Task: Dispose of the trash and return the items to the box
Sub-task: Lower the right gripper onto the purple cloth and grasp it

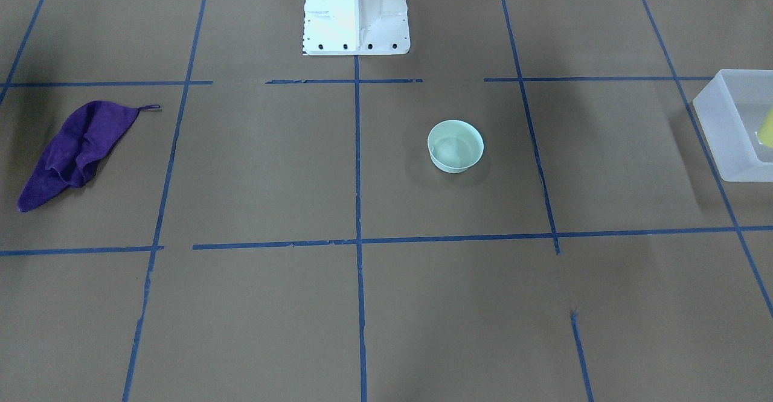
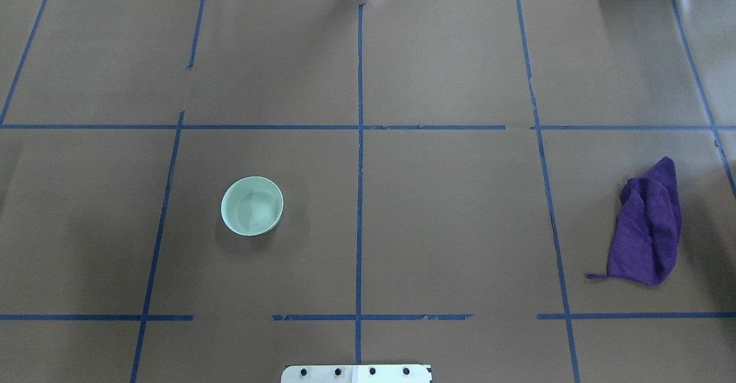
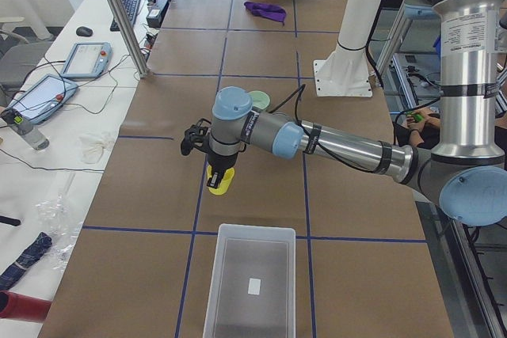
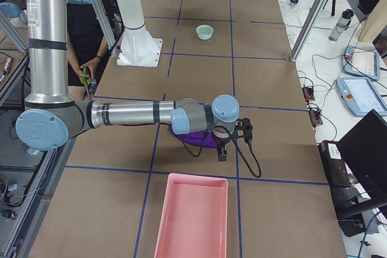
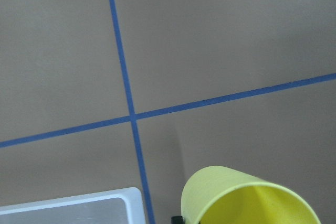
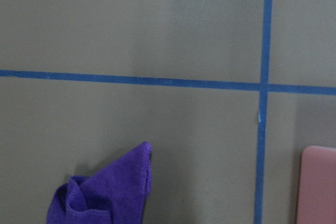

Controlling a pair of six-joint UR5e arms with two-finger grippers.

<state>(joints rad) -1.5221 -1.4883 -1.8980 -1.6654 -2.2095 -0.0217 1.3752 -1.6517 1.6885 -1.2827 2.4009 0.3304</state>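
The yellow cup (image 3: 220,186) hangs in the air in my left gripper (image 3: 216,173), a little short of the frosted white box (image 3: 249,290) and above the table. In the left wrist view the cup (image 5: 247,200) fills the bottom edge, with a corner of the box (image 5: 73,208) beside it. In the front view, cup (image 1: 767,127) and box (image 1: 734,148) sit at the right edge. The mint-green bowl (image 2: 252,206) stands upright, alone, left of centre. My right gripper (image 4: 222,152) hovers over a purple cloth (image 4: 192,139); I cannot tell whether it is open or shut.
The purple cloth (image 2: 650,228) lies crumpled at the table's right side. A pink tray (image 4: 192,219) sits at the table's right end, its corner in the right wrist view (image 6: 317,182). The robot's white base (image 1: 356,15) stands at the table's near edge.
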